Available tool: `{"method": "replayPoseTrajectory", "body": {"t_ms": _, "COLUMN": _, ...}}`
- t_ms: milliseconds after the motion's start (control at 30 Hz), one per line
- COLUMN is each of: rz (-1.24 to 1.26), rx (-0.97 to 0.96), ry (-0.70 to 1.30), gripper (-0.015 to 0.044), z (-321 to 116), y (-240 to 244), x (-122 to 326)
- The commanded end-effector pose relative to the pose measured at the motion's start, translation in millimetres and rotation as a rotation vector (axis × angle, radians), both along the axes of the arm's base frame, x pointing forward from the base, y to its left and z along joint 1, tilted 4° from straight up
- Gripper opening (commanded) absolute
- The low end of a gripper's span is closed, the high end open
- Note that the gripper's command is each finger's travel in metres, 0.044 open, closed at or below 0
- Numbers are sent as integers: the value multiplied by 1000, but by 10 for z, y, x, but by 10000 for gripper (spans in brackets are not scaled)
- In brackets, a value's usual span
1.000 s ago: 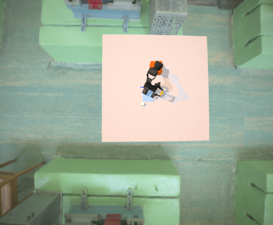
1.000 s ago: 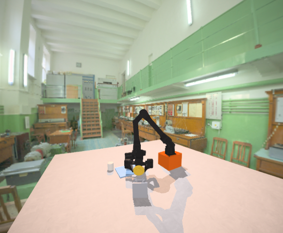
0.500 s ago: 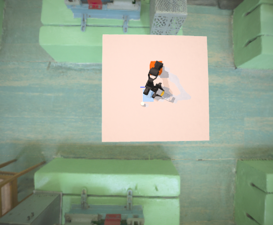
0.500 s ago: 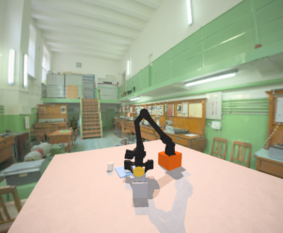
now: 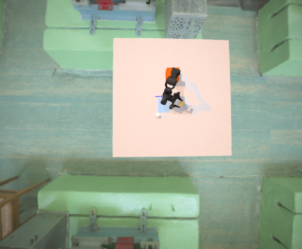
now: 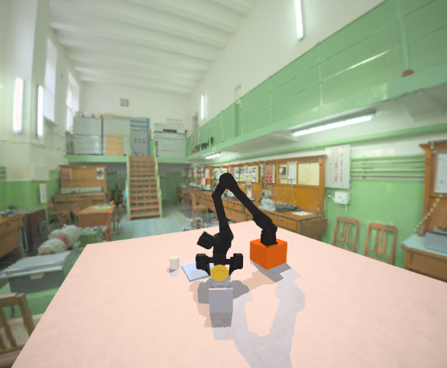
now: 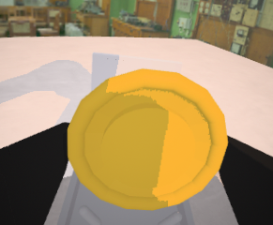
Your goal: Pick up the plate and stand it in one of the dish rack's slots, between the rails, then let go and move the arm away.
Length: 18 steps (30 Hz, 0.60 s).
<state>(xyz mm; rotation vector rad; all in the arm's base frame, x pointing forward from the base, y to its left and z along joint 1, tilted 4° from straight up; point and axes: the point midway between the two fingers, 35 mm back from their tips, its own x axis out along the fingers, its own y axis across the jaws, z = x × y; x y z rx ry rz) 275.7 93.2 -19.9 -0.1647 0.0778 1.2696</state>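
Note:
The yellow plate stands nearly upright, its round face towards the exterior camera. My gripper is shut on it, with one black finger at each side of the rim. The grey dish rack is on the table close to the plate, and it also shows in the top view. In the wrist view its base shows below and behind the plate. The plate's lower edge is at the rack's rails; whether it is inside a slot is hidden.
A light blue square lies beside the gripper. A white cylinder stands by its corner. A thin blue stick lies near the wrist. The arm's orange base is behind.

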Motion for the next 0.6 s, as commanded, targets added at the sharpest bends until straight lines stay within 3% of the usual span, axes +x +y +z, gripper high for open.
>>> {"method": "replayPoseTrajectory", "body": {"t_ms": 0, "rz": 0, "rx": 1, "ry": 6, "gripper": 0, "z": -1, "y": 44, "x": -10}}
{"method": "replayPoseTrajectory", "body": {"t_ms": 567, "rz": 1, "rx": 2, "ry": 6, "gripper": 0, "z": -179, "y": 109, "x": -6}}
